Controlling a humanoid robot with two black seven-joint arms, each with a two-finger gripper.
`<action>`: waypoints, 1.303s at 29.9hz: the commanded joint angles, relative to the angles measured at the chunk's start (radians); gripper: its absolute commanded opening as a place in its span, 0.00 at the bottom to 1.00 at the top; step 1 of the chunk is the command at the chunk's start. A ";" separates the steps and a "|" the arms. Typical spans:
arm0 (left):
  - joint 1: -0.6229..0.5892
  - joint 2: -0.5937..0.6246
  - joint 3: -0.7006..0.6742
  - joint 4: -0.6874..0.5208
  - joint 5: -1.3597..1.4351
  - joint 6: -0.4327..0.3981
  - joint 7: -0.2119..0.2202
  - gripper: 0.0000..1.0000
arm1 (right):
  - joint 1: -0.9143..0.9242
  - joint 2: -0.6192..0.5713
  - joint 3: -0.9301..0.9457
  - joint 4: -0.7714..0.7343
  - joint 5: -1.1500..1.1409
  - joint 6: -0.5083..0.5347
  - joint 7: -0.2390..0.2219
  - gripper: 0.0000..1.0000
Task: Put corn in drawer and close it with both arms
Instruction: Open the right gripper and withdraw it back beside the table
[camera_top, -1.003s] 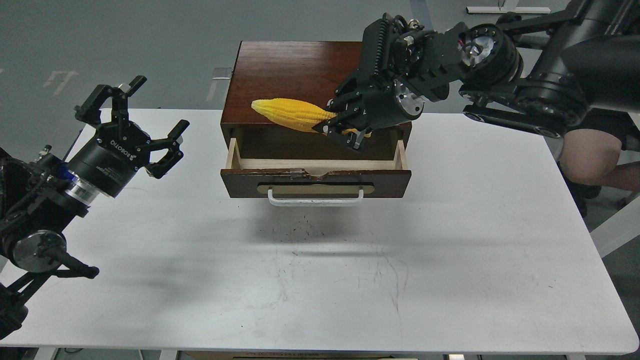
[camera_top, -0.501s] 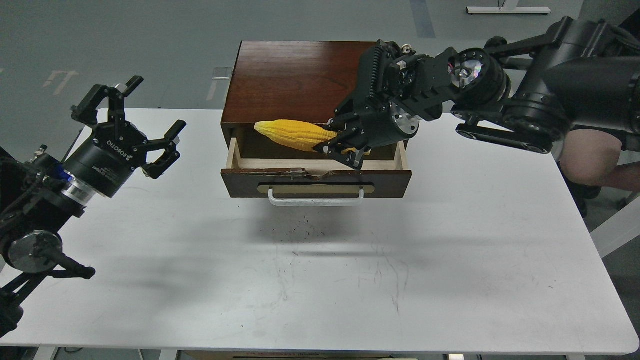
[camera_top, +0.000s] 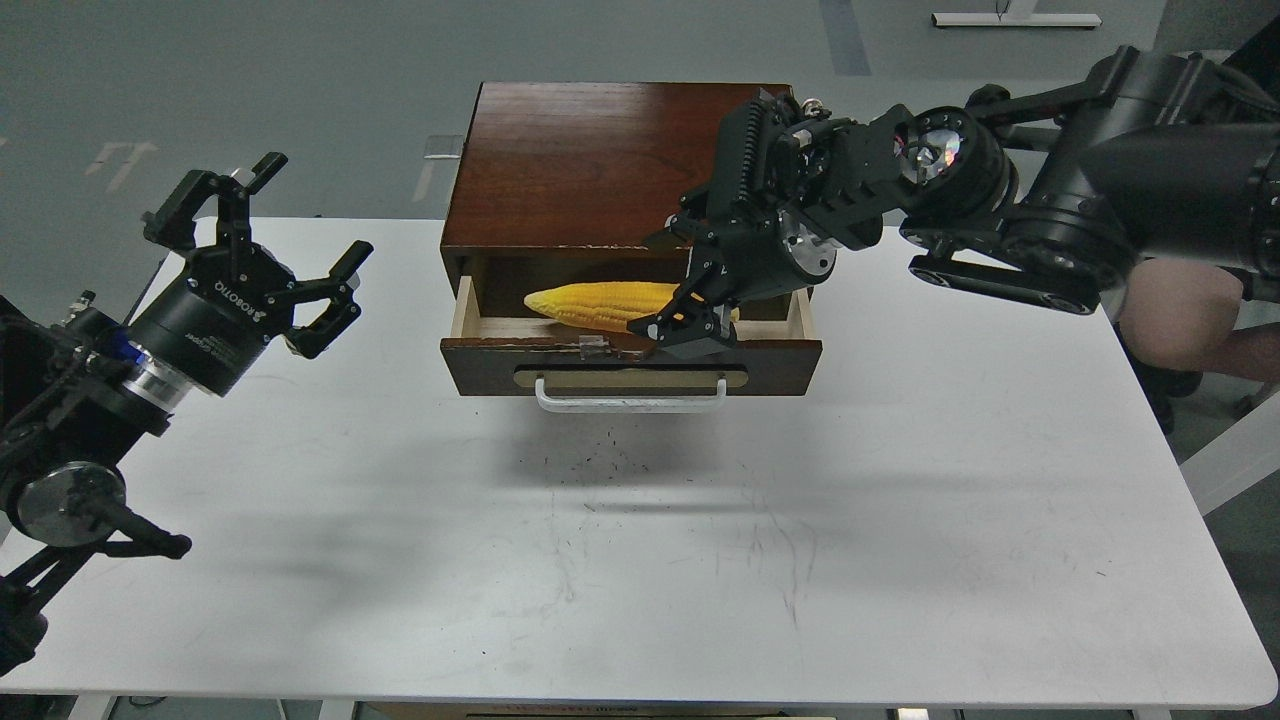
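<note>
Now the right gripper (camera_top: 685, 315) is wide open at the thick end of the corn (camera_top: 600, 304), which lies low inside the open drawer (camera_top: 630, 365) of the dark wood cabinet (camera_top: 590, 160), while the left gripper (camera_top: 262, 235) hangs spread over the white table (camera_top: 700, 560).

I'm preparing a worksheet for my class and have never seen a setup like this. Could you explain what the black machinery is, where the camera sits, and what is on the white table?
The camera sits in a robot's head, looking down. The black parts are its two arms. On the white table stands a dark wood cabinet with its white-handled drawer pulled open. The right pincer is open at a bright yellow ribbed corn cob, having let it go in the drawer. The left pincer hangs open and empty, off to the left.
</note>
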 joint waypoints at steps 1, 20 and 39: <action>0.000 -0.004 0.000 0.000 0.000 0.000 0.000 1.00 | 0.014 -0.024 0.030 0.004 0.028 -0.002 0.000 0.96; 0.000 -0.024 0.001 0.000 0.001 0.000 0.000 1.00 | -0.461 -0.469 0.620 0.027 0.817 -0.002 0.000 0.99; 0.002 -0.042 0.009 0.024 0.003 0.000 0.000 1.00 | -1.058 -0.424 1.108 -0.011 1.409 0.030 0.000 1.00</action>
